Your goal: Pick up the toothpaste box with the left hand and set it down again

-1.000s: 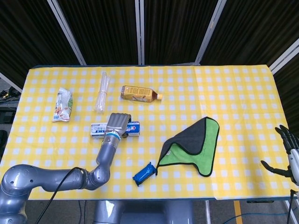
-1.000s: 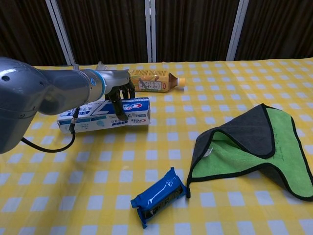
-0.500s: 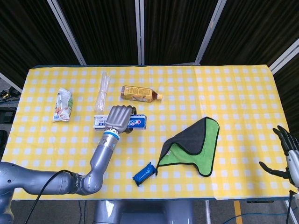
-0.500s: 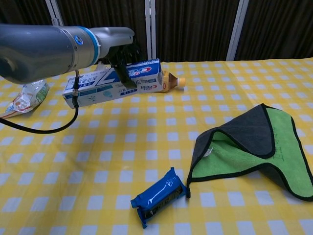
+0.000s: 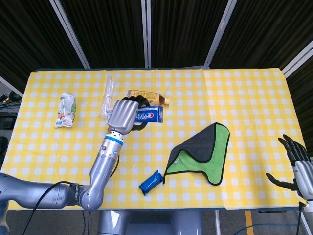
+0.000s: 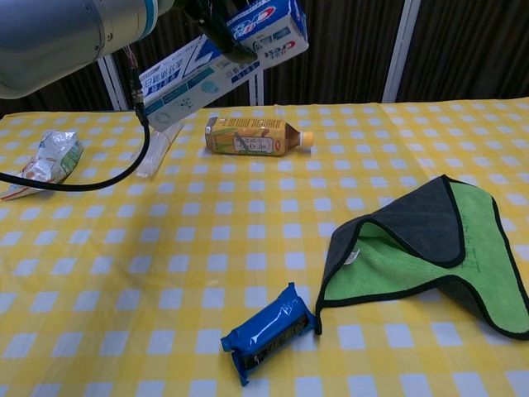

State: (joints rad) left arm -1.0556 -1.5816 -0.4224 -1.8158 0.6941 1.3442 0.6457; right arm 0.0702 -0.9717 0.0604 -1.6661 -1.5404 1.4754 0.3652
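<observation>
Two hands in view. Nearest the robot, right hand (image 5: pixel 296 164) sits at the near right corner of the bench (image 5: pixel 244 93), fingers (image 5: pixel 288 146) spread, holding nothing. On the yellow checked cloth near the front edge lies a blue packet (image 6: pixel 269 331), and just to its right a grey-and-green cloth (image 6: pixel 430 248), folded over, its corner close to the packet but whether touching cannot be told. Mid-bench, the left hand (image 5: pixel 122 115) is raised on its arm above the surface and grasps the toothpaste box (image 6: pixel 219 54): in the head view the back of the hand covers the box's middle, with the box's blue and red end sticking out on the right; in the chest view the dark fingers (image 6: pixel 216 26) wrap over the box's upper edge and face. Box is clear of the bench, tilted, its right end higher than its left, well above the items below. Beyond it lies a tea bottle (image 6: pixel 256 136) on its side, cap pointing right. Further left: a clear plastic sleeve (image 5: pixel 107 94), and a crumpled snack wrapper (image 5: pixel 66 109) near the left edge.
</observation>
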